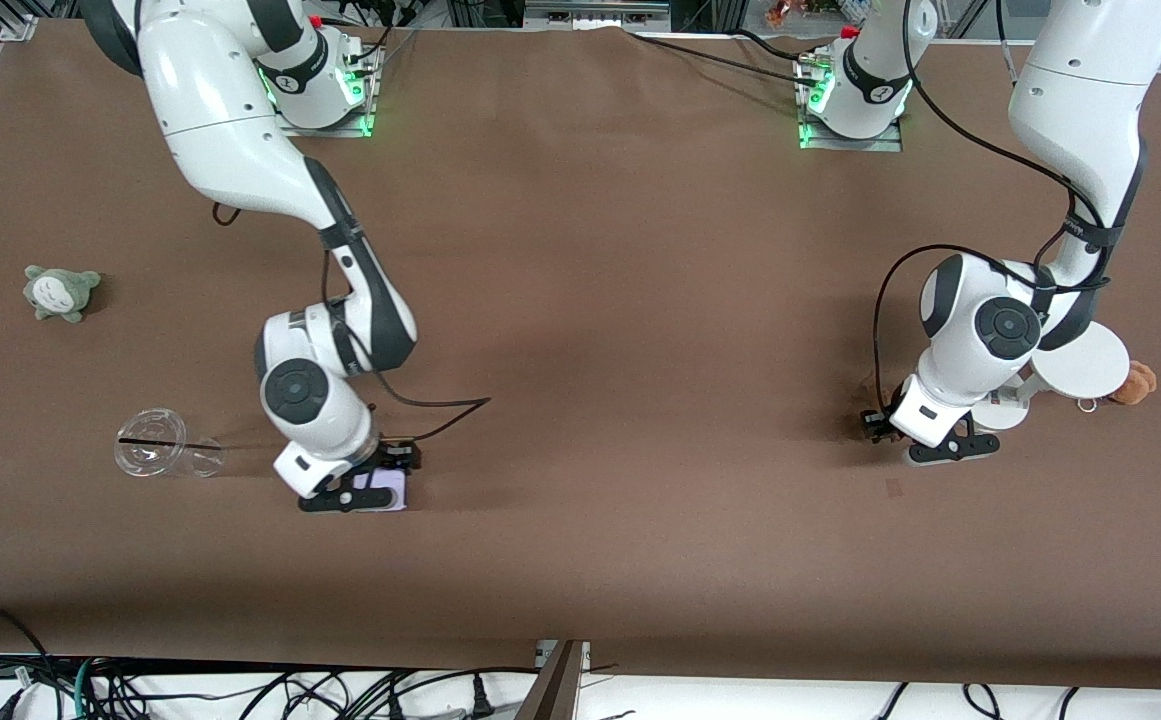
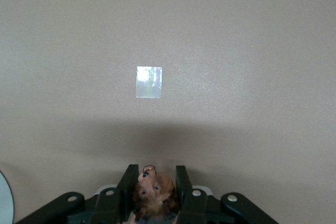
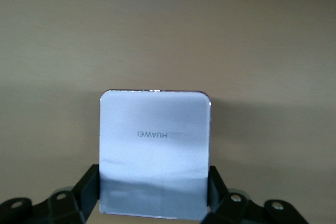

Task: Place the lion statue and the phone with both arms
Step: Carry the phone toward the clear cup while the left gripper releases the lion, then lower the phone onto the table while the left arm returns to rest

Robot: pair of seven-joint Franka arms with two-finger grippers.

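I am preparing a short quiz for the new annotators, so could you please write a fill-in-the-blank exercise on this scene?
1. The right gripper is shut on the ____.
2. The left gripper is shut on the ____ statue.
3. The clear plastic cup lies on its ____ on the table.
4. The word printed on the phone is ____.

Missing words: phone; lion; side; HUAWEI

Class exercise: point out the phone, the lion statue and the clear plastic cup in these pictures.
phone (image 3: 155, 150): right wrist view, middle of its pale face, by the lettering.
lion statue (image 2: 152, 188): left wrist view, its head, between the left claw's fingers.
clear plastic cup (image 1: 152, 455): front view, its rim, lying on the table.
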